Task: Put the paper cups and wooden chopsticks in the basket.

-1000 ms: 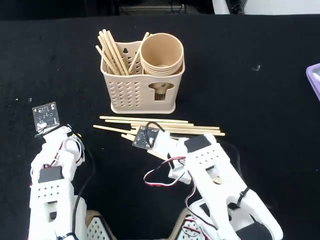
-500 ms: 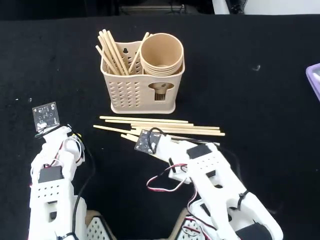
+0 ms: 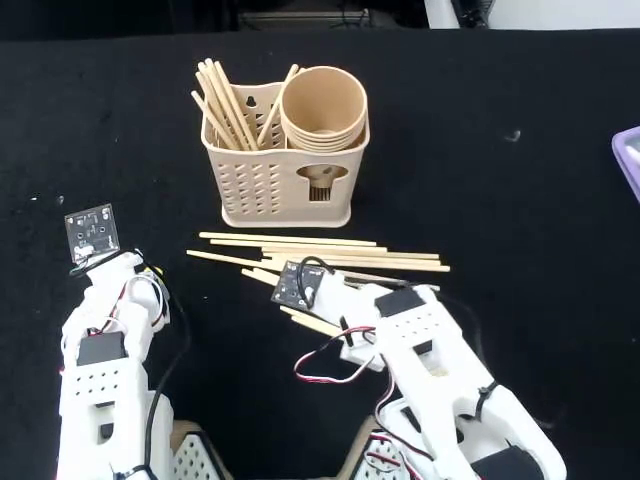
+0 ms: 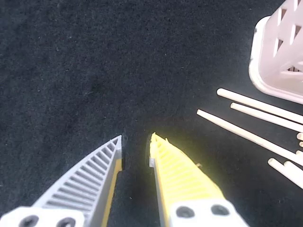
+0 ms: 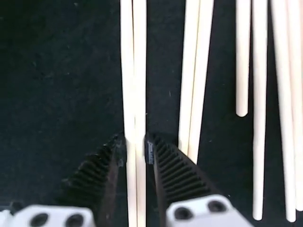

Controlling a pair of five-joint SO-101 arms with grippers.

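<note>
A beige slotted basket (image 3: 285, 205) stands at the back of the table, with stacked paper cups (image 3: 323, 100) in its right half and several wooden chopsticks (image 3: 225, 100) leaning in its left half. More chopsticks (image 3: 330, 252) lie in a loose row on the black cloth in front of it. My right gripper (image 5: 135, 142) sits low over that row, shut on a pair of chopsticks (image 5: 133, 71) that run between its fingers. One end of a chopstick (image 3: 310, 322) pokes out beside the right arm. My left gripper (image 4: 136, 139) hangs over bare cloth, slightly open and holding nothing.
The left arm (image 3: 105, 340) rests at the near left, away from the chopsticks. A purple object (image 3: 629, 150) shows at the right edge. Black cloth lies bare to the left and right of the basket.
The right arm has moved down a little toward the table, and a chopstick end now shows beside it. The left arm has stayed still.
</note>
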